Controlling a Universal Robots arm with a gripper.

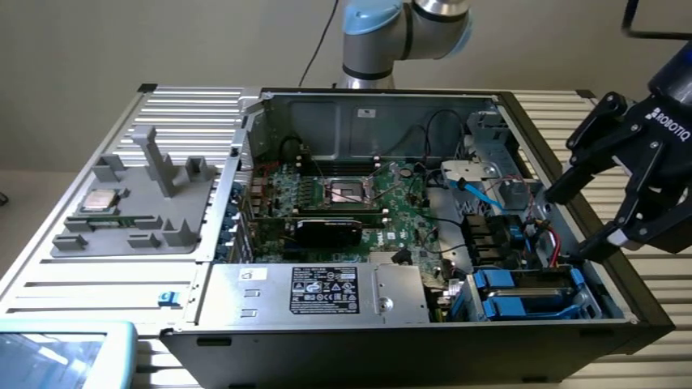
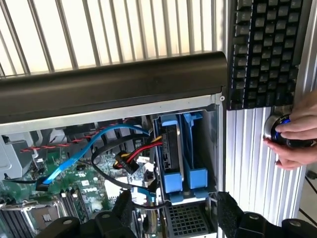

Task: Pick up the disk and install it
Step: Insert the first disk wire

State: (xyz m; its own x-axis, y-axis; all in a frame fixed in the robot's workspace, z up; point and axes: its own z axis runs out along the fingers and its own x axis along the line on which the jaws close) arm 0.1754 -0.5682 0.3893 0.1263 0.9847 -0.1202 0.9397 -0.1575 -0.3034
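The gripper (image 1: 576,219) hangs wide open over one corner of the computer case (image 1: 357,121) and holds nothing. The disk (image 2: 171,148), with its blue rails, looks to be down in its slot there, near the 2 fingers (image 2: 124,208). The job looks almost done.
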